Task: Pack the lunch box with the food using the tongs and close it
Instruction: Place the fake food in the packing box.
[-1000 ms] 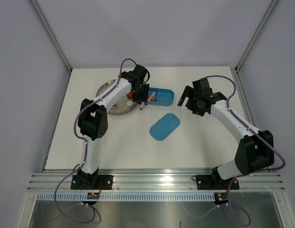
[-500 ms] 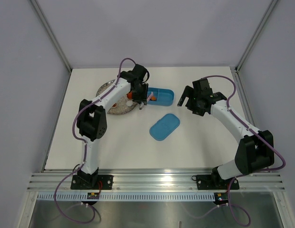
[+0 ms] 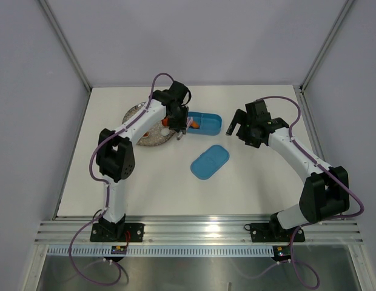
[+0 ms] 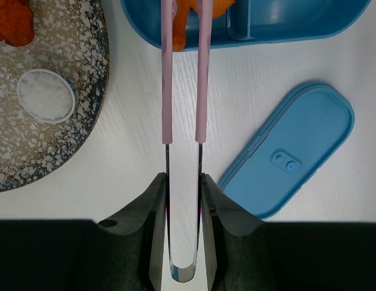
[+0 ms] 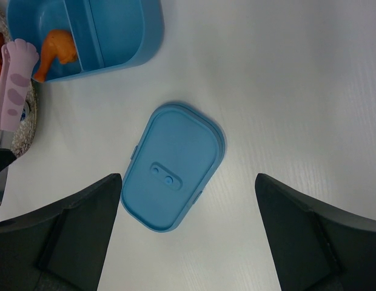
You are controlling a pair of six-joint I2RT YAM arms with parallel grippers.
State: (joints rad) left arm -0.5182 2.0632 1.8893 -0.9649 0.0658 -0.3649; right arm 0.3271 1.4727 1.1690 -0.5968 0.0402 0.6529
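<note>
**Risks.** The orange morsel is seen between the pink tips of the tongs, over the left compartment of the lunch box, close to its near wall. Whether it is pinched or already rests on the box floor cannot be told. If pinched only at its edge, it is judged liable to slip and land on the rim or on the table. The tongs are thin and smooth; a twist within the grip would set the tips askew. The box stands loose, so a tip pressed against its wall could push it. A red morsel and a white piece lie on the speckled plate, not yet packed. The lid lies flat on the table, apart from the box.

**Claws.** The left claw is closed narrowly on the metal shanks of the tongs, one finger against each arm, the arms squeezed nearly parallel. The right claw is spread wide, holds nothing, and hangs above the bare table beside the lid without touching it.
</note>
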